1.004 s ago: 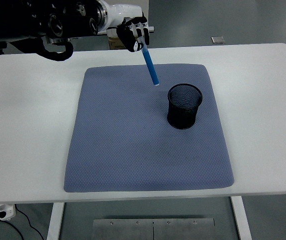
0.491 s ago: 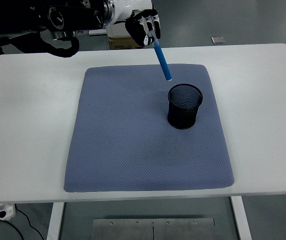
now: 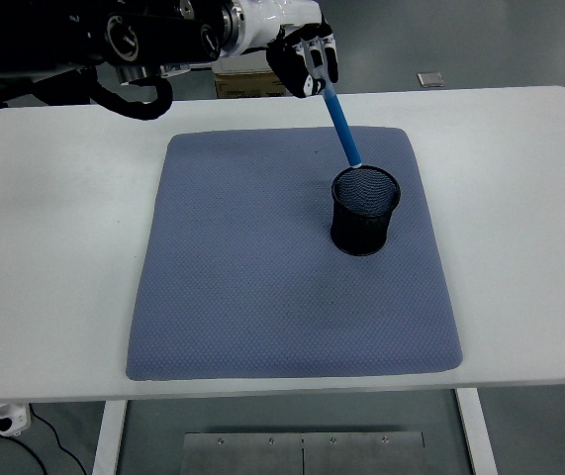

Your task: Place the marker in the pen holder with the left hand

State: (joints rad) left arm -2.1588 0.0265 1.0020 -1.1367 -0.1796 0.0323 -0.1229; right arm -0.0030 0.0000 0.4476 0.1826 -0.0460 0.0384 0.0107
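Observation:
A blue marker (image 3: 342,124) hangs tilted from my left hand (image 3: 308,65), whose fingers are curled shut on its upper end. The marker's lower tip points down and to the right, just above the far rim of the black mesh pen holder (image 3: 364,211). The holder stands upright on the right half of the blue-grey mat (image 3: 262,277). My left arm (image 3: 124,40) reaches in from the top left, above the table's far edge. The right arm does not show.
The mat lies on the white table (image 3: 45,247). Behind the table's far edge a cardboard box (image 3: 237,79) sits under my hand, and a small grey object (image 3: 431,78) lies on the floor farther right.
My left hand has carried the marker to the right, from over the mat's far edge to above the pen holder's far rim. The holder has not moved.

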